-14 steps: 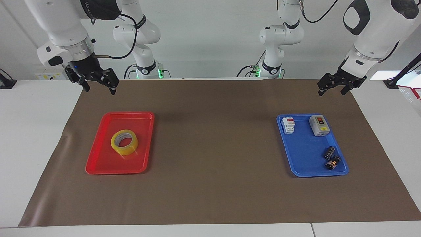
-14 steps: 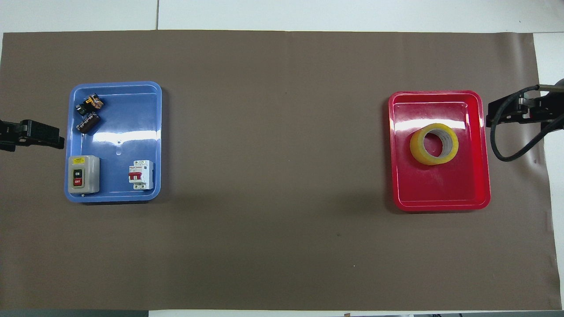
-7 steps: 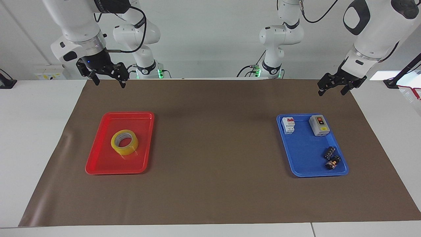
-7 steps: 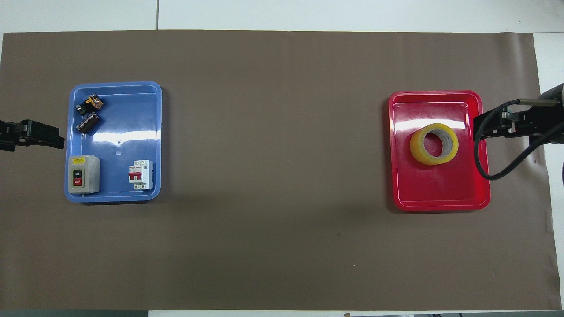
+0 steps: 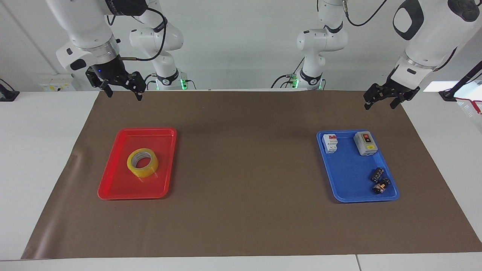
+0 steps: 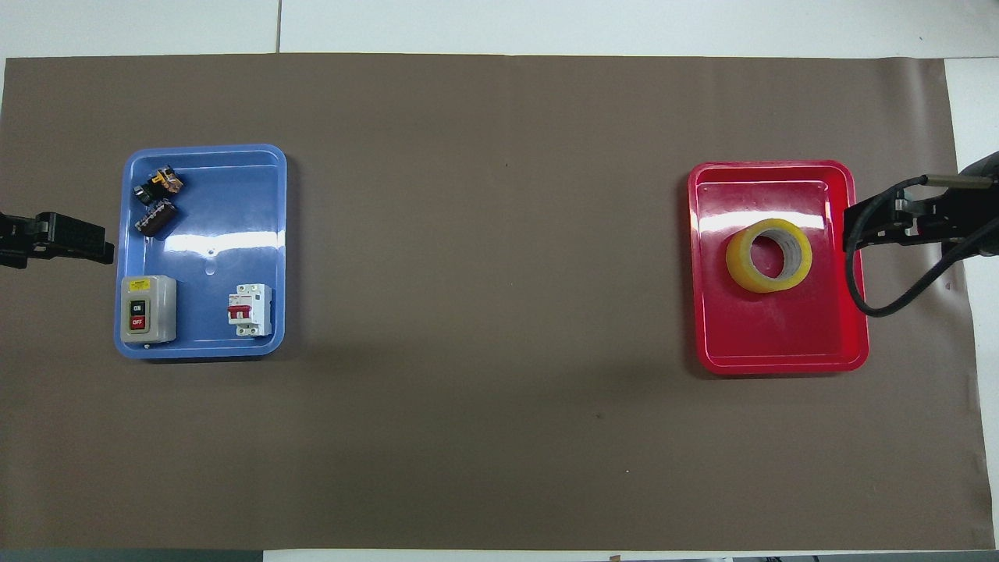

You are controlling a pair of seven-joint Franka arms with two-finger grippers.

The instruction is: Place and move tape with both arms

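Your right gripper [image 5: 121,89], jaws spread and empty, has barely shifted; the tape [image 5: 142,162] lies untouched below. Left gripper [image 5: 379,102] waits, spread.

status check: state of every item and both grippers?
tape: flat on its side in the red tray, ungripped
right gripper: open, raised beside the red tray's edge
left gripper: open, raised beside the blue tray, waiting
grey switch box: lying in the blue tray
white breaker: lying in the blue tray
two small dark parts: in the blue tray
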